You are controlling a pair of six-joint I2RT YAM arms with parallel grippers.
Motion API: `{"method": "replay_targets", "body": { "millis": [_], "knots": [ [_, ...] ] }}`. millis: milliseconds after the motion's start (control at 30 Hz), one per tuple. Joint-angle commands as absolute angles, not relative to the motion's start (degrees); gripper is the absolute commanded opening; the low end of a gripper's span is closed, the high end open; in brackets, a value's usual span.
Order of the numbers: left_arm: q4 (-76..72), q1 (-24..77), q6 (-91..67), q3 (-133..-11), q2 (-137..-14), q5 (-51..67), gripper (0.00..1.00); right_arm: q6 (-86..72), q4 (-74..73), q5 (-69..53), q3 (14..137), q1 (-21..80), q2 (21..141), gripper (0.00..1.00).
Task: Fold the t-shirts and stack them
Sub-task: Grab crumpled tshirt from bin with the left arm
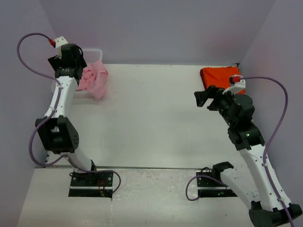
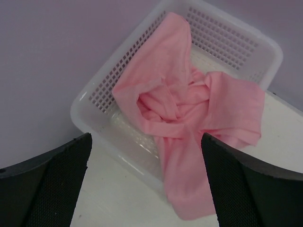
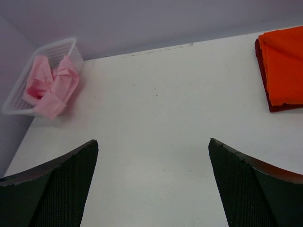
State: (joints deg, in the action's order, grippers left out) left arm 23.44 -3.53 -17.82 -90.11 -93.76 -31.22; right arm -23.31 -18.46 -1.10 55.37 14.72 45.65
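My left gripper hangs with fingers spread wide, holding nothing, right above the pink shirt. The right gripper is just as wide and empty over bare table. I judge the step is lifting the pink one out. I'd pinch the bunched knot in its middle, cloth only, clear of the basket wall, so the light plastic doesn't rise too. The shirt is soft and crumpled, one flap draped over the rim. The basket is rigid white mesh. The orange shirt lies folded flat at the far right corner.
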Motion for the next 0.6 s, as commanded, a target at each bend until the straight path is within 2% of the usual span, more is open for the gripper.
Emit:
{"method": "replay_targets", "body": {
  "millis": [0, 133, 300, 567],
  "knots": [
    [27.2, -7.6, -16.4, -99.5, -104.3, -27.6, 0.96, -23.0, -21.3, -3.7, 58.3, 15.1, 41.4, 0.99],
    [29.4, -11.1, -14.5, -108.2, -117.1, -24.8, 0.95, -21.7, -25.2, -4.0, 60.1, 16.3, 40.8, 0.99],
    [30.7, -12.1, -12.8, -115.0, -124.3, -25.2, 0.88, -21.4, -26.3, -1.6, 59.7, 21.6, 43.3, 0.99],
    [33.0, -13.5, -11.0, -124.6, -130.9, -26.8, 0.88, -21.3, -24.5, -0.1, 57.2, 26.6, 44.2, 0.99]
  ]
}}
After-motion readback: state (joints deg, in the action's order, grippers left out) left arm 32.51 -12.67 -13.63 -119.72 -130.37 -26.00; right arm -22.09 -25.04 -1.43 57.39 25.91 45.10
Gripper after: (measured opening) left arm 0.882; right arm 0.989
